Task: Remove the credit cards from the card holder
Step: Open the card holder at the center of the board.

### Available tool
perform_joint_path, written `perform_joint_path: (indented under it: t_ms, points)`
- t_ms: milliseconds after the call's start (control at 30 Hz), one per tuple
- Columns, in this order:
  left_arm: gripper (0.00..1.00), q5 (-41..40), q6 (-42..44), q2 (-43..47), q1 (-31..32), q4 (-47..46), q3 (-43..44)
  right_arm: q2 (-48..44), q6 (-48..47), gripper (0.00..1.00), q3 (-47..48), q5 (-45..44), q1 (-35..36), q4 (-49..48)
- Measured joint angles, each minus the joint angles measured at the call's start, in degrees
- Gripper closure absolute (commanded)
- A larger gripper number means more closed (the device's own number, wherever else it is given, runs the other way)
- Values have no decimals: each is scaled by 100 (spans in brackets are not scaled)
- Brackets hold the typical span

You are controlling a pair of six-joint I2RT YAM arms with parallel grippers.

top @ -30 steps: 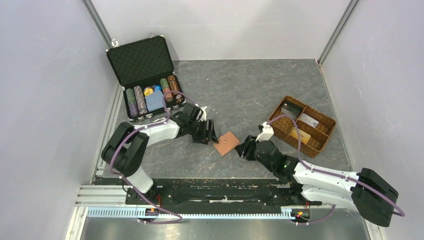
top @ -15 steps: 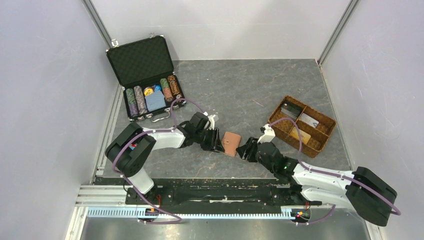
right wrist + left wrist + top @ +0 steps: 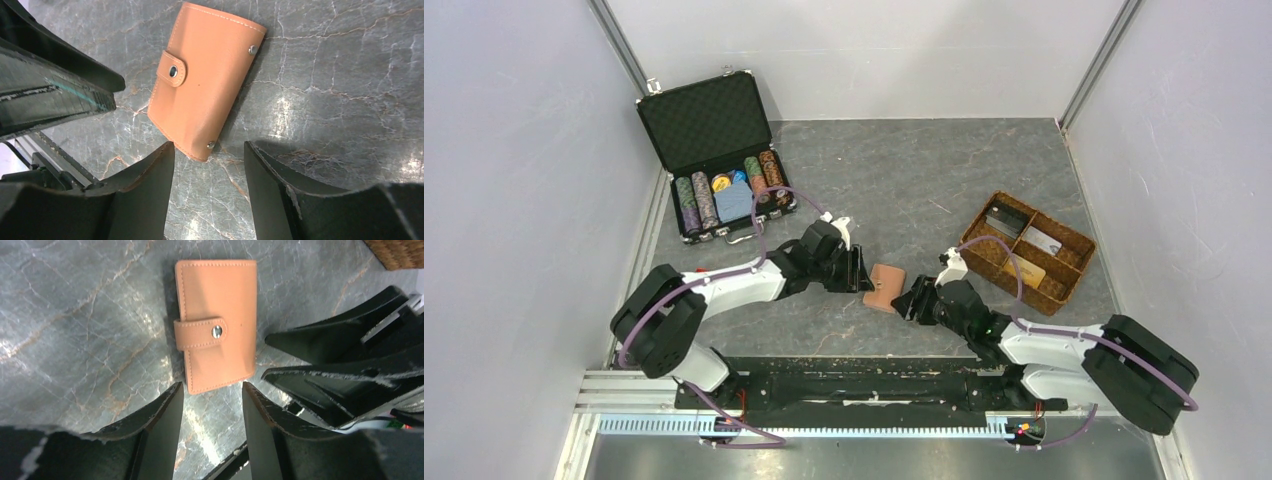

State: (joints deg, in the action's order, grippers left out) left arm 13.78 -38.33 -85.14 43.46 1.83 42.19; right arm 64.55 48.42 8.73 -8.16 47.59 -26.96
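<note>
wallet (image 3: 885, 288) snapped shut, flat on the desk (image 3: 904, 180) | left tool (image 3: 211, 390) and right tool (image 3: 209, 147) flank it, both spread apart, holding nothing | looks light, floppy leather, probably slides | I'd pin an edge, pull the snap tab (image 3: 200, 333)

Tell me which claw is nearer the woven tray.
Right. The right claw sits just left of the woven tray, apart from it, by the card holder's right edge. The left claw is farther off, on the card holder's other side.
</note>
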Motion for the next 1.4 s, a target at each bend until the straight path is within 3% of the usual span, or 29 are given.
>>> perform_joint_path:
  t_ms: [500, 633, 767, 833, 1000, 1200, 1300, 1400]
  points:
    - [57, -20, 9, -883, 0, 146, 341, 951, 170, 48, 422, 37, -15, -367]
    - [59, 9, 9, -901, 0, 87, 319, 1067, 240, 68, 422, 63, -15, -511]
    - [60, 149, 4, -887, 0, -197, 142, 1097, 297, 94, 348, 79, -20, -695]
    - [59, 186, 2, -852, 0, -330, 50, 1095, 326, 100, 247, 79, -31, -809]
    - [50, 125, -42, -616, 17, -236, -109, 949, 326, 100, 68, 186, -35, -1038]
    - [47, -385, -44, 133, 140, 599, -17, 494, 304, 99, -140, 341, 15, -1062]
    - [48, -605, -39, 240, 205, 837, 247, 328, 295, 72, -153, 328, 63, -933]
    - [51, -780, -20, 164, 216, 931, 450, 177, 269, 60, -94, 164, 79, -581]
